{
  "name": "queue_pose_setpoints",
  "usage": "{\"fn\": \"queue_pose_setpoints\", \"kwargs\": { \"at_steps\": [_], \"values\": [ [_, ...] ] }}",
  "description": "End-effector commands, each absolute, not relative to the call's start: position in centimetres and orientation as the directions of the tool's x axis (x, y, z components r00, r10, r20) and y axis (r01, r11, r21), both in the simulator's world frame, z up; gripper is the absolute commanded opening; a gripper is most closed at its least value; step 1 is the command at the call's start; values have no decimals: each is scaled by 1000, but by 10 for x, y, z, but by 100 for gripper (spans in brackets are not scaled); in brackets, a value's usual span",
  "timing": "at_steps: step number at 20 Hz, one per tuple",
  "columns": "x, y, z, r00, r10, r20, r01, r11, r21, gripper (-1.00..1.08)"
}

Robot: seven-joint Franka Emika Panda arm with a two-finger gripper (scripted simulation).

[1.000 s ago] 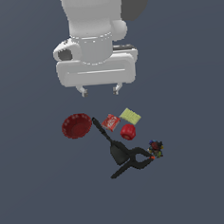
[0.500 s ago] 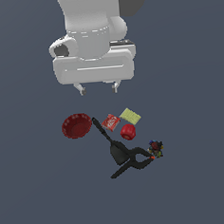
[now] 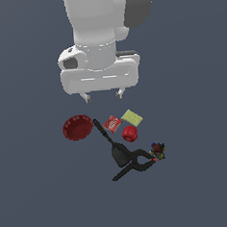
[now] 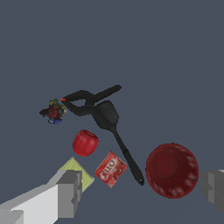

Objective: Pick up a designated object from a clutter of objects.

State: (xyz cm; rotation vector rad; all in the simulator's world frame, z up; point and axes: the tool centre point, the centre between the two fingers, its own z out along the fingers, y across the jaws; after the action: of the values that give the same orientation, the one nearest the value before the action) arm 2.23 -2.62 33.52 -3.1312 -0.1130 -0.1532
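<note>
Glossy red, rounded apple-like ball (image 3: 129, 133), beside the red packet (image 3: 112, 123); pincer (image 3: 103, 95) released, spread wide.

Glossy red apple-like ball (image 3: 129, 133) — ribbed red bowl (image 3: 77, 127), red-and-white packet (image 3: 112, 123), black spatula (image 3: 113, 145).

White arm comes in from the top of the exterior view, thick segment ending in a wide flat hand block, pointing straight down. Gripper (image 3: 103, 95) hangs off that block with its two short fingers (image 3: 87, 97) spread wide apart, nothing between them, touching nothing. In the wrist view the two grey finger pads (image 4: 69, 194) sit far apart at opposite edges of the frame, gripper midpoint (image 4: 142, 190) in the gap between them, jaws parted and empty.
</note>
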Motion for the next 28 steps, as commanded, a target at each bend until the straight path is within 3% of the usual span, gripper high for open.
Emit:
{"fn": "queue_pose_setpoints", "kwargs": {
  "at_steps": [1, 13, 28],
  "values": [
    [24, -22, 324, 989, 118, 92, 118, -993, 6, 100],
    [25, 12, 241, 886, 462, 48, 461, -887, 34, 100],
    [3, 61, 135, 570, 822, 3, 822, -570, 17, 100]
  ]
}}
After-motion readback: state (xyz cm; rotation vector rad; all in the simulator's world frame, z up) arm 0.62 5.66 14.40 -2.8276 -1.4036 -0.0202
